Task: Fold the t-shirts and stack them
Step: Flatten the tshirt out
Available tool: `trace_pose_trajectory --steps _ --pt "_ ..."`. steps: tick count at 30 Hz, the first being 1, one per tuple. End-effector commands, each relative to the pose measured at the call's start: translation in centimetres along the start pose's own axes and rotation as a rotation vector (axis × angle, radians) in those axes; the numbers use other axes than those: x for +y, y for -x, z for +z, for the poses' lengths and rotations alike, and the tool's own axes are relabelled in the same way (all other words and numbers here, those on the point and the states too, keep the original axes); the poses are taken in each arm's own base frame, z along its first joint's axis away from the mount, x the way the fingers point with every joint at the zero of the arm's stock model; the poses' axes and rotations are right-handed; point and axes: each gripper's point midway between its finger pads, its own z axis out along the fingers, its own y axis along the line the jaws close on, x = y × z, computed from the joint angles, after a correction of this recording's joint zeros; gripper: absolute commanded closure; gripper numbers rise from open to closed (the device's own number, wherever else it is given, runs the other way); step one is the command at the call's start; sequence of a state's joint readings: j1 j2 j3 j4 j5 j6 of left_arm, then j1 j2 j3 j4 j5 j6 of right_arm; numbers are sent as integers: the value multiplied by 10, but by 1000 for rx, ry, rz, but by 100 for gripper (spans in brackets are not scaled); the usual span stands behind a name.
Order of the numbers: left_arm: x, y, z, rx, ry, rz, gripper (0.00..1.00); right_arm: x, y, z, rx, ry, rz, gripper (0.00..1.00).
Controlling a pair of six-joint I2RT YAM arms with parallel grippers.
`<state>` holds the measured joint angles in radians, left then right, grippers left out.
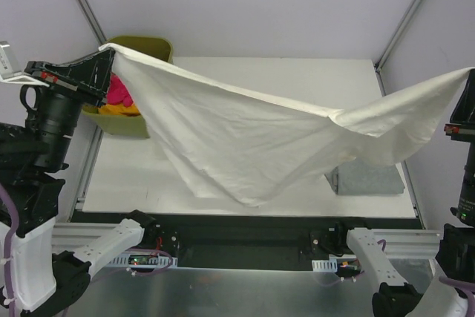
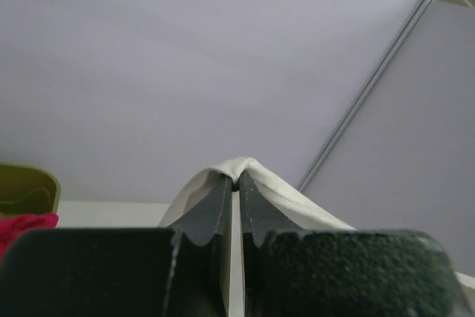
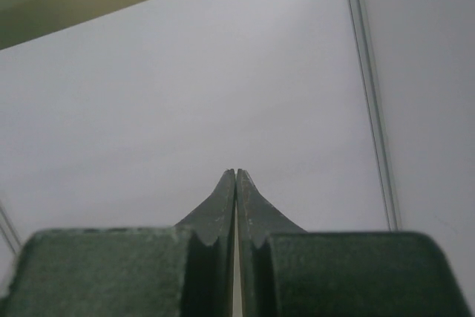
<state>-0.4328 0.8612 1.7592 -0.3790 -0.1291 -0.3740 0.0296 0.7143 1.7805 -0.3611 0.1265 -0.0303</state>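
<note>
The large cream-white t-shirt (image 1: 245, 135) hangs stretched in the air between both grippers, and its lowest fold sags to the table's front edge. My left gripper (image 1: 108, 50) is shut on its left corner, high above the tub; in the left wrist view the cloth (image 2: 286, 192) wraps over the closed gripper (image 2: 237, 180). My right gripper (image 1: 470, 73) holds the right corner at the frame's right edge; in the right wrist view it (image 3: 235, 173) is closed with only a pale sliver between the jaws. A folded grey t-shirt (image 1: 371, 180) lies on the table at the right.
An olive-green tub (image 1: 145, 41) stands at the table's back left, holding a pink shirt (image 1: 119, 93) and a yellow shirt (image 1: 119, 110). The white table (image 1: 133, 176) spreads under the hanging shirt. Light walls with metal posts enclose the cell.
</note>
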Motion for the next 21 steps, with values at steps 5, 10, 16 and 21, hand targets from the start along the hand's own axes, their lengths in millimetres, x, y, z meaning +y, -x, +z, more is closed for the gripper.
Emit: trace_pose_trajectory --steps 5,10,16,21 --pt "-2 48 6 -135 36 80 100 13 44 31 -122 28 -53 99" --pt "13 35 26 -111 110 98 100 4 27 57 -97 -20 -77 99" --pt "75 -30 85 -1 400 169 100 -33 -73 126 98 -163 -149 99" --pt "162 -149 157 227 629 229 100 -84 -200 182 305 -334 -251 99"
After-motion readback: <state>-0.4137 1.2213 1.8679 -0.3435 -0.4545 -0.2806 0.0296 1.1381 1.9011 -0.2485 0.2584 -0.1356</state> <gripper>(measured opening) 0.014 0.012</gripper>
